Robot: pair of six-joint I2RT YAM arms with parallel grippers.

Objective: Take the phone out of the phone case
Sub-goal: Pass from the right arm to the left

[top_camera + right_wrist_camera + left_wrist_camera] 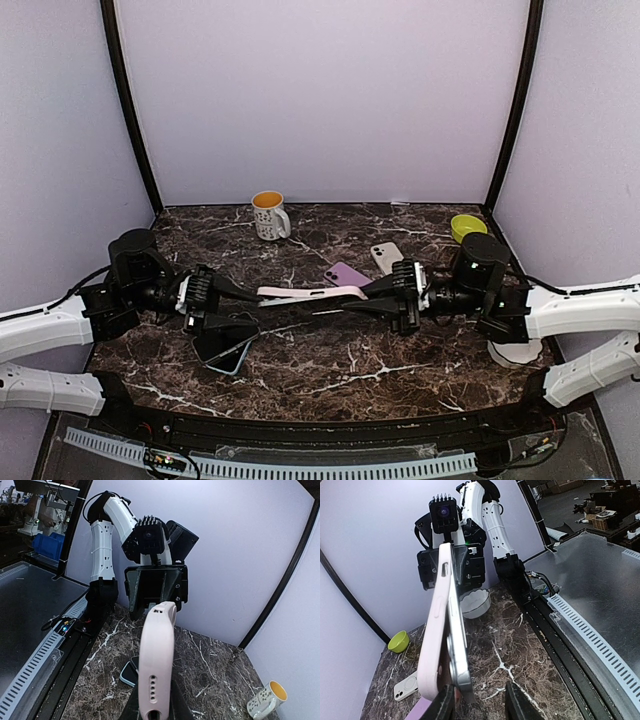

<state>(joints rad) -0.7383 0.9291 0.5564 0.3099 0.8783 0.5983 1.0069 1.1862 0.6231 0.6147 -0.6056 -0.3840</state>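
Marble-look worktop (330,380), dark with white veins: at its near edge a dark handset (225,350) lies flat at left and a white dish (515,352) sits at right. Just beyond, the right arm carries the pink case (310,293) level above the worktop. The right end effector (380,292) is clamped on the case's right end. The left end effector (240,297) stands part open, one finger (445,702) against the case and the other apart from it. The phone (460,650), silver-edged and glossy, sits in the matte, round-cornered case, its rim seemingly lifting at the left end. Extraction looks begun, not finished. Farther back lie a purple cover (347,273) and a white cover (387,255). Farthest are a spotted mug (268,215) and a green bowl (466,227).
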